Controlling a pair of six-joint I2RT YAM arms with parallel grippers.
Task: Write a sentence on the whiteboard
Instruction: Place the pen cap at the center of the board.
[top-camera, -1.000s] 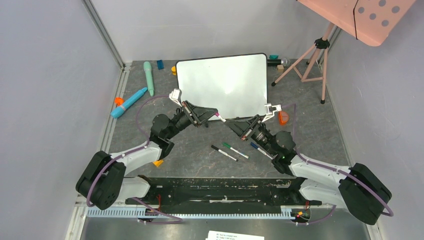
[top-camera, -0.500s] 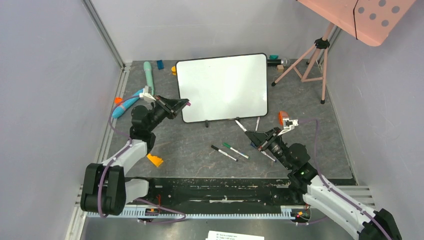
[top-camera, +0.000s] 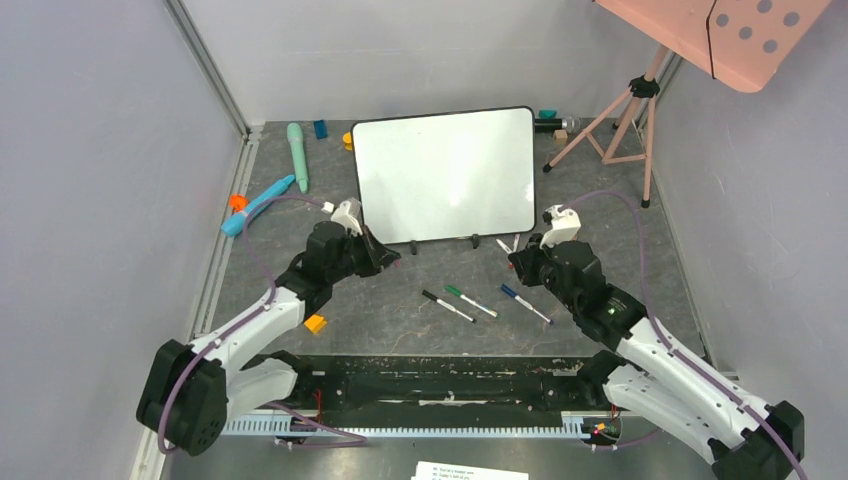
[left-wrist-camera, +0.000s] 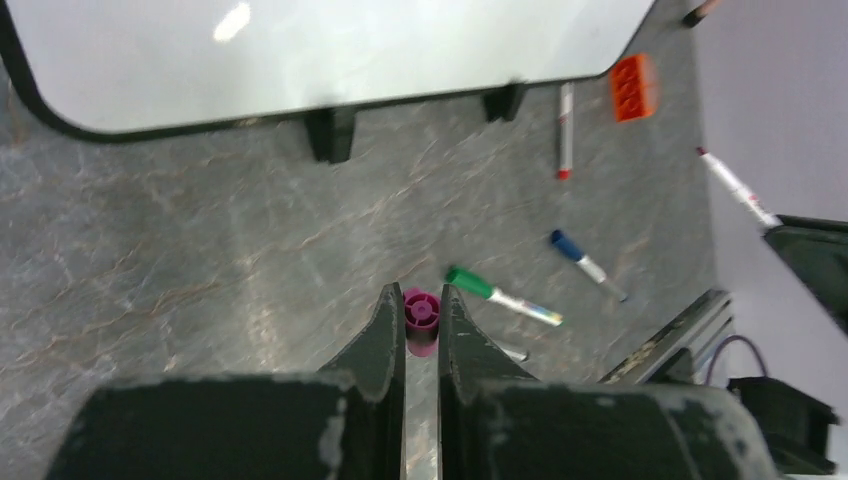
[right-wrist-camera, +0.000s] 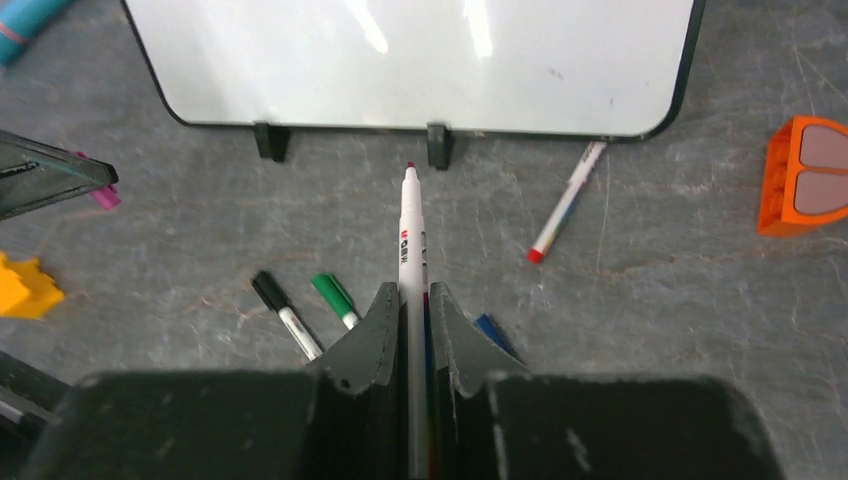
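Nearest on the grey stone-patterned counter (top-camera: 400, 320), the black-capped marker (top-camera: 447, 306), green-capped marker (top-camera: 470, 301) and blue-capped marker (top-camera: 525, 303) lie just where they lay a second ago. Just beyond them, the left fingers (top-camera: 385, 260) are pinched narrow on a small magenta marker cap (left-wrist-camera: 421, 318). Half a second ago this arm was swung out beside the board's left edge; it now sits below the board's near-left corner. The right fingers (top-camera: 518, 262) clamp a white marker with a dark reddish tip (right-wrist-camera: 410, 235), which points toward the board's right foot. That arm has come down and a little to the right, to just beyond the blue-capped marker. A red-tipped white marker (right-wrist-camera: 567, 213) lies near that foot. Farther back, the large glossy white whiteboard with a thin black frame (top-camera: 445, 175) stands unmoved on its two black feet at the counter's far middle.
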